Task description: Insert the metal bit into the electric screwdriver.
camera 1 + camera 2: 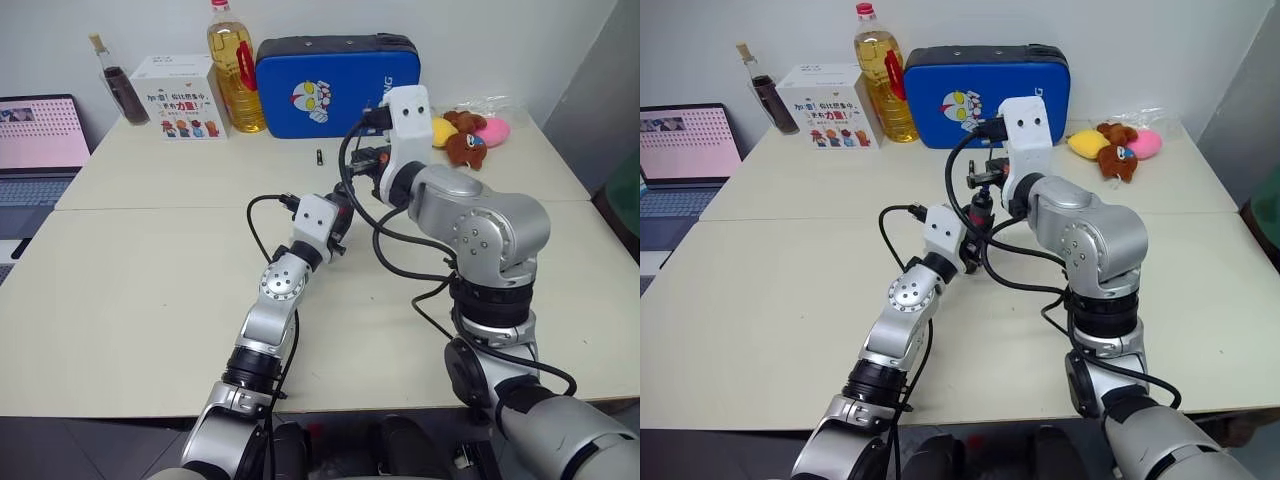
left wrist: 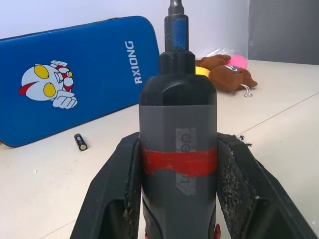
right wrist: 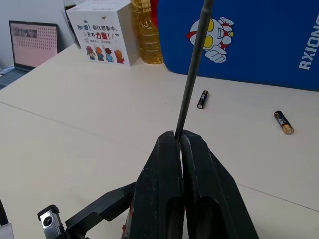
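Observation:
My left gripper [image 2: 178, 167] is shut on the electric screwdriver [image 2: 178, 124], a black pen-shaped tool with a red band. Its bluish tip [image 2: 175, 35] points up and away over the table. My right gripper [image 3: 179, 137] is shut on the metal bit [image 3: 192, 74], a thin grey rod sticking out from between the pressed fingertips; its far end leaves the picture. In the head view the right gripper [image 1: 365, 160] hangs just above and behind the left gripper [image 1: 340, 225], over the middle of the beige table [image 1: 150, 270].
At the back of the table stand a blue case [image 1: 335, 85], an oil bottle [image 1: 235, 70], a white box [image 1: 180, 95] and a dark bottle [image 1: 120, 85]. Plush toys [image 1: 465, 135] lie back right, a laptop [image 1: 35, 135] far left. Two small batteries [image 3: 202, 99] [image 3: 283, 122] lie before the case.

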